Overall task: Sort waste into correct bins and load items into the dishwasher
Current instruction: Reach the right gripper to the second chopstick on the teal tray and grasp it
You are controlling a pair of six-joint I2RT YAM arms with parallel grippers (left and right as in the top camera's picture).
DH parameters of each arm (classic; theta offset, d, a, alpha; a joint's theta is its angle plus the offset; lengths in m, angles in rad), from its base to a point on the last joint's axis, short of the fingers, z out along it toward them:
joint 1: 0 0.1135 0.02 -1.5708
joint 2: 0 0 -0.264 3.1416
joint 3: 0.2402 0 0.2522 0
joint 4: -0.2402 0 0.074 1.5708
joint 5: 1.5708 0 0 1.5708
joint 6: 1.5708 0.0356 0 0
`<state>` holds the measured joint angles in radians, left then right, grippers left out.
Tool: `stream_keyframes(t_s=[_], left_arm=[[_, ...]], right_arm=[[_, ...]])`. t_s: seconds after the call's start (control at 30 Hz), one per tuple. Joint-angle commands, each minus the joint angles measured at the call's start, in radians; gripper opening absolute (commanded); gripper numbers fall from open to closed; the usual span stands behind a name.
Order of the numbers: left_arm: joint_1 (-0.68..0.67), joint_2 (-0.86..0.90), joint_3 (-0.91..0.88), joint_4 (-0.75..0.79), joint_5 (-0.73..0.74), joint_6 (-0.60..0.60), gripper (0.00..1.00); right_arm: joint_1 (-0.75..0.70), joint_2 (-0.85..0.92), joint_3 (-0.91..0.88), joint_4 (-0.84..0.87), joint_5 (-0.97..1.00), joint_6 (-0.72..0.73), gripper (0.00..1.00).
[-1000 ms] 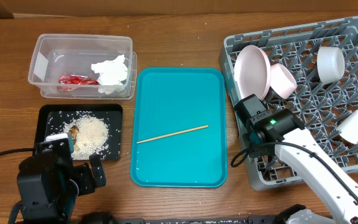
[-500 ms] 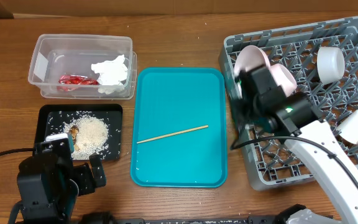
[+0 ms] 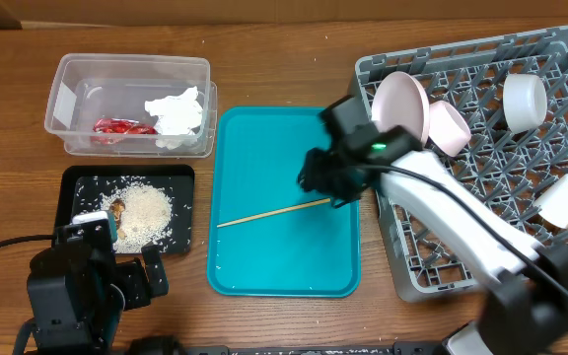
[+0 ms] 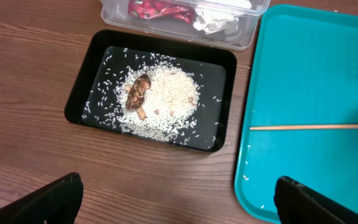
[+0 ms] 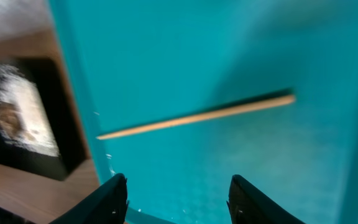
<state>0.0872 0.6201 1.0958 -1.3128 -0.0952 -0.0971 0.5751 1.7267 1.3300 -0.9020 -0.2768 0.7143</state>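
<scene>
Hovering over the chopstick (image 5: 197, 116), right gripper (image 5: 178, 196) spread, empty

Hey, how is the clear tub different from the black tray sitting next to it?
The clear tub is see-through with tall walls, while the black tray is opaque and shallow. The clear tub holds a red wrapper and a white napkin; the black tray holds rice and a brown scrap. Both are rectangular and sit left of the teal tray.
</scene>
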Motion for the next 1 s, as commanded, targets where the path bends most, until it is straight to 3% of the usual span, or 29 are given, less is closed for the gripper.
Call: stream_keyframes(t_s=[0.0, 0.23, 0.57, 0.7, 0.97], left_arm=[[0.004, 0.002, 0.005, 0.001, -0.011, 0.004, 1.00], [0.004, 0.002, 0.005, 0.001, -0.011, 0.004, 1.00], [0.004, 0.002, 0.005, 0.001, -0.011, 0.004, 1.00], [0.004, 0.002, 0.005, 0.001, -0.011, 0.004, 1.00], [0.004, 0.002, 0.005, 0.001, -0.011, 0.004, 1.00]], right_arm=[[0.048, 0.108, 0.013, 0.014, -0.073, 0.088, 0.55], [0.078, 0.256, 0.013, 0.093, -0.054, 0.137, 0.55], [0.078, 0.316, 0.012, 0.107, 0.070, 0.178, 0.53], [0.077, 0.316, 0.012, 0.106, 0.140, 0.177, 0.44], [0.077, 0.316, 0.012, 0.138, 0.295, 0.177, 0.39]])
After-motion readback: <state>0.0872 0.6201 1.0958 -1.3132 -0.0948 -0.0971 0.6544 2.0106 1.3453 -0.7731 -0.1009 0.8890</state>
